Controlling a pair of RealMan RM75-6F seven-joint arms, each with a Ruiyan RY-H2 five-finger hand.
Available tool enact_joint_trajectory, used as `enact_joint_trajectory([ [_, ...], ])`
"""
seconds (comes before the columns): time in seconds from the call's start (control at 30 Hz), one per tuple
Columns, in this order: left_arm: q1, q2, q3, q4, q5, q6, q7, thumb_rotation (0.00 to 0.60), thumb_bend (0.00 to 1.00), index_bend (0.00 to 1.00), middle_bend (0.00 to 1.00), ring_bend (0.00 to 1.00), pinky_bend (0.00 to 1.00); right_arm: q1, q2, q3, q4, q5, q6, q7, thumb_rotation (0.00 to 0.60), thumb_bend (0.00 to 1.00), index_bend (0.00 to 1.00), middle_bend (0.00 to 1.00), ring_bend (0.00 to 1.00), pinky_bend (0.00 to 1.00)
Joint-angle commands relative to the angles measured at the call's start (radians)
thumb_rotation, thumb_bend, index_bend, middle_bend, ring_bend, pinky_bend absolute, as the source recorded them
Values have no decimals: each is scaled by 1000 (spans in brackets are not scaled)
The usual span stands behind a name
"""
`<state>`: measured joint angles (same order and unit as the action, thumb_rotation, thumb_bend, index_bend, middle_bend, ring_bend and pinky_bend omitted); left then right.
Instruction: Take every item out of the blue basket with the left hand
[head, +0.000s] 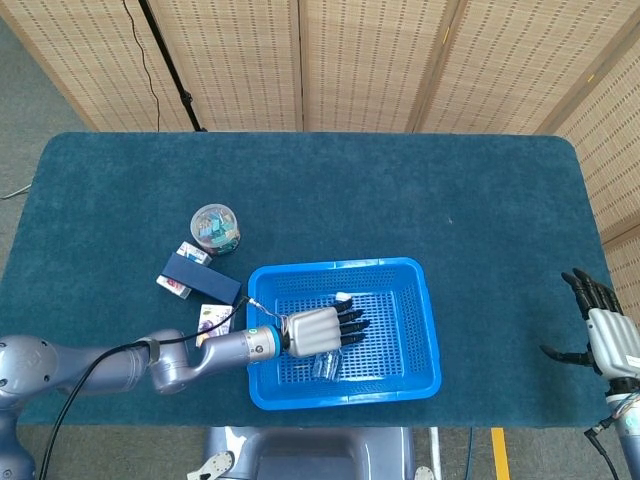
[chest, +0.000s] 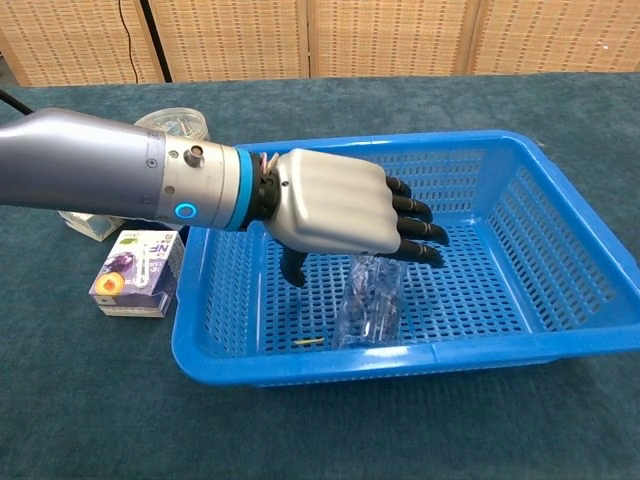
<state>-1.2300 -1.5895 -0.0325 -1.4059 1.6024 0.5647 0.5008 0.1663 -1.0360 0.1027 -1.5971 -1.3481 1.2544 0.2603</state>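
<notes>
Left hand over clear bottle in blue basket, fingers apart

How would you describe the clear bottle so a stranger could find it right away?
Look at the blue basket near the table's front edge. Inside, under the left hand, lies a crumpled clear plastic bottle, the basket's only sizeable item.

Woven cane screens stand behind a teal-carpeted table.

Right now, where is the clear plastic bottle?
The clear plastic bottle lies inside the blue basket, near its front wall, just under the left hand; in the head view it shows below that hand.
</notes>
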Motion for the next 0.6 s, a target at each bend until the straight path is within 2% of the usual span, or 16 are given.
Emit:
enact_joint_trajectory([
  [0.03, -11, -35, -1, 29, -8, -14, 7, 600, 0, 0, 0, 0, 128, -1, 1, 1, 1, 3, 0, 1, 600, 0, 0, 0, 0, 0],
  [0.1, -13, -50, 0, 40, -8, -12, 5, 600, 13, 0, 0, 3, 159, -1, 1, 3, 2, 5, -1, 4, 600, 0, 0, 0, 0, 0],
  [0.17, -15, -62, 5, 49, 4, -2, 1, 600, 148, 39, 14, 76, 256, -1, 2, 3, 3, 6, -2, 7, 600, 0, 0, 0, 0, 0],
  [0.2, -16, -65, 8, 53, 13, 5, -2, 600, 288, 129, 71, 167, 337, -1, 3, 4, 4, 6, -2, 8, 600, 0, 0, 0, 0, 0],
  [0.23, -17, -67, 12, 58, 23, 13, -5, 600, 426, 261, 165, 279, 426, -1, 3, 4, 4, 6, -3, 10, 600, 0, 0, 0, 0, 0],
  [0.27, -17, -70, 18, 64, 33, 22, -10, 600, 515, 378, 260, 360, 486, -1, 3, 4, 4, 5, -3, 12, 600, 0, 0, 0, 0, 0],
  [0.33, -13, -73, 22, 72, 42, 36, -14, 600, 620, 551, 411, 485, 570, -1, 4, 4, 5, 4, -4, 14, 600, 0, 0, 0, 0, 0],
  [0.43, -3, -69, 17, 70, 52, 77, -18, 600, 648, 645, 492, 552, 609, -1, 4, 3, 5, 2, -4, 16, 600, 0, 0, 0, 0, 0],
  [0.6, 19, -2, -33, 4, 57, 181, -22, 600, 645, 658, 504, 561, 614, 0, 4, 0, 1, -6, -5, 15, 600, 0, 0, 0, 0, 0],
])
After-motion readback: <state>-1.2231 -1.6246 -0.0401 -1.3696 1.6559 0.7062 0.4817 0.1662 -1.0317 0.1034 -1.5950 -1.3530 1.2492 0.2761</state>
